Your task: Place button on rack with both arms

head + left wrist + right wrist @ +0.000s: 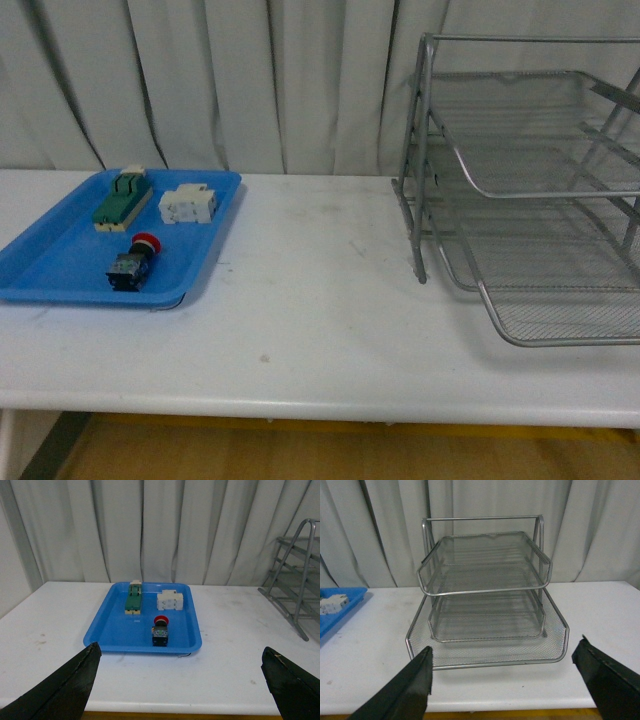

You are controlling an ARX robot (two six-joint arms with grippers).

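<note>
The button (pixel 134 264), red cap on a black body, lies in the blue tray (pixel 60 265) at the table's left; it also shows in the left wrist view (pixel 160 630). The silver wire-mesh rack (pixel 530 190) stands at the right, its lowest tray pulled forward; it fills the right wrist view (pixel 485 595). Neither arm shows in the front view. My left gripper (pixel 182 687) is open and empty, back from the tray near the table's front edge. My right gripper (pixel 505 685) is open and empty, in front of the rack's lowest tray.
In the blue tray a green-topped beige switch block (pixel 122 198) and a white terminal block (pixel 187 204) lie behind the button. The white table (pixel 310 300) runs between tray and rack. Grey curtains hang behind. The rack's edge shows in the left wrist view (pixel 295 575).
</note>
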